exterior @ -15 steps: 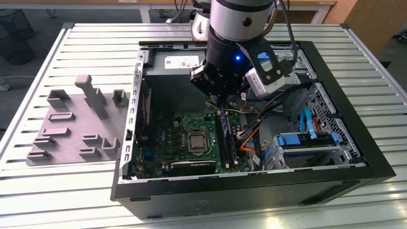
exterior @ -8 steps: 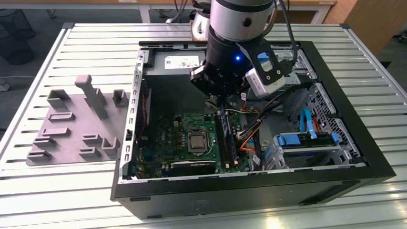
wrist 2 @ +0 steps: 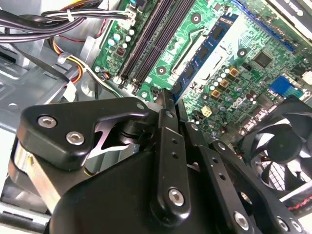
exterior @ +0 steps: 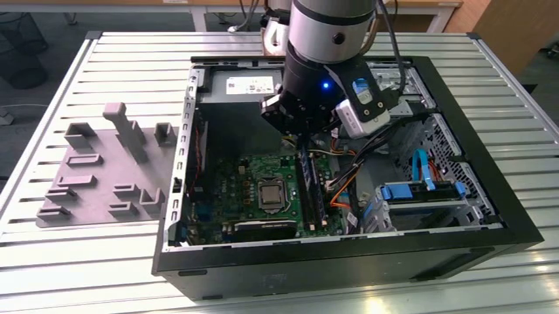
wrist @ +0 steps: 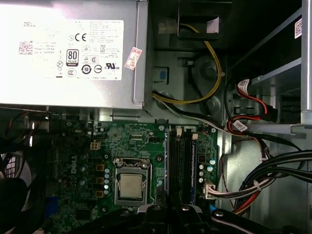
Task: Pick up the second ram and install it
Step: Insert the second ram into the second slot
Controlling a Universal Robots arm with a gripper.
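The second ram [wrist 2: 207,46] is a thin blue-green stick with dark chips, and my gripper [wrist 2: 168,97] is shut on its near end. The stick reaches away from the fingertips over the green motherboard [wrist 2: 243,73], beside the long black slots [wrist 2: 151,39]. In the exterior view the gripper [exterior: 302,139] hangs inside the open computer case [exterior: 489,216], with the ram [exterior: 311,186] running along the slot line right of the CPU socket [exterior: 272,194]. I cannot tell whether it touches a slot. In the first wrist view the gripper [wrist: 168,210] sits just below the slots [wrist: 180,156].
A grey fixture plate [exterior: 96,176] with blocks lies on the slatted table at the exterior view's left. Inside the case are the power supply [wrist: 68,48], bundled cables [exterior: 349,176], a blue drive cage [exterior: 419,193] and a fan [wrist 2: 273,156].
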